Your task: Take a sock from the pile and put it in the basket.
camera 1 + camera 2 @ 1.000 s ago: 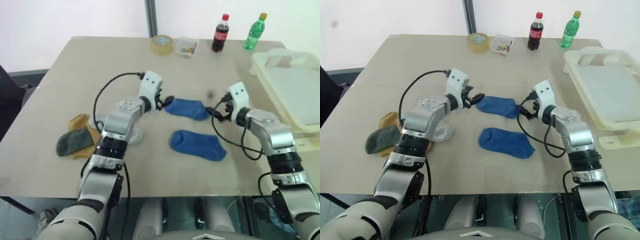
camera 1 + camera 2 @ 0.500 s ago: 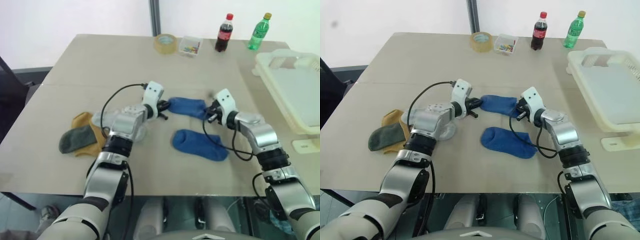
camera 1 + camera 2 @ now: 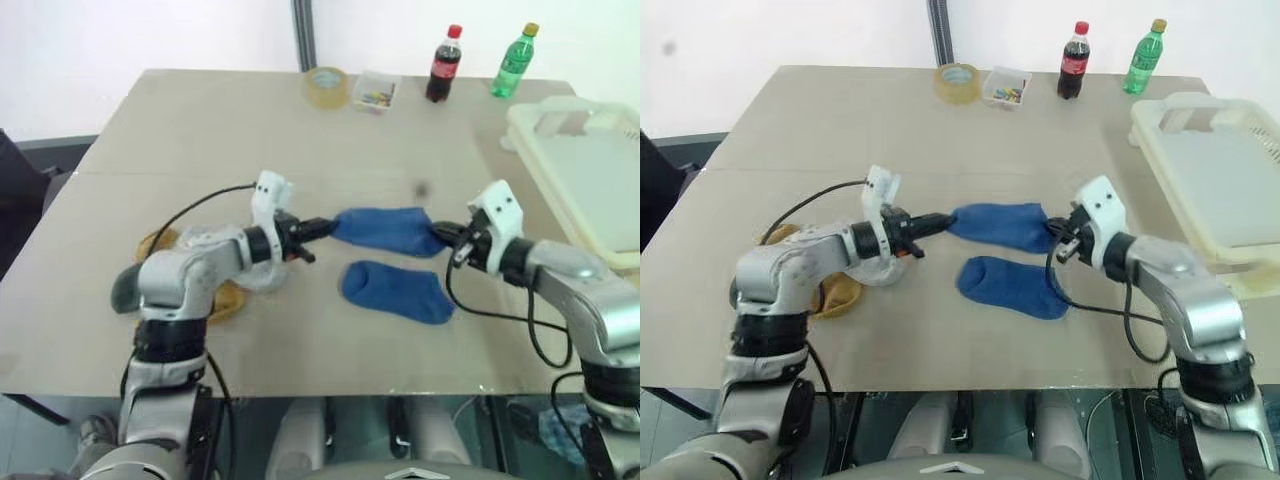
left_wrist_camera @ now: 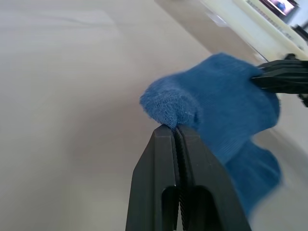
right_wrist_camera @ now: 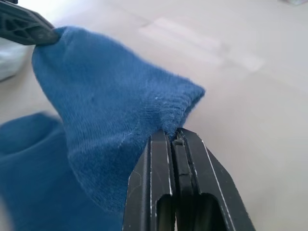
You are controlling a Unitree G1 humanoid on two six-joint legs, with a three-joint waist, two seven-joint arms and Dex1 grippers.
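A wide beige rectangular table [image 3: 200, 130] is carrying everything. Lying on it are a flat blue ankle sock [image 3: 396, 290] at centre, a roll of clear tape [image 3: 326, 87], a small clear box [image 3: 374, 92] and two bottles [image 3: 441, 65] at twelve o'clock. A cream latticed plastic basket [image 3: 560, 125] is sitting at three o'clock, mustard and grey socks [image 3: 835, 296] at nine.

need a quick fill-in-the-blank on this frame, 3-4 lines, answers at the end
1. Both end effectors are shut on the same ____ sock.
2. A second blue sock lies on the ____.
3. The basket holds ____ socks.
4. The left end effector grips one end, the right end effector the ____ end.

Answers: blue; table; no; other
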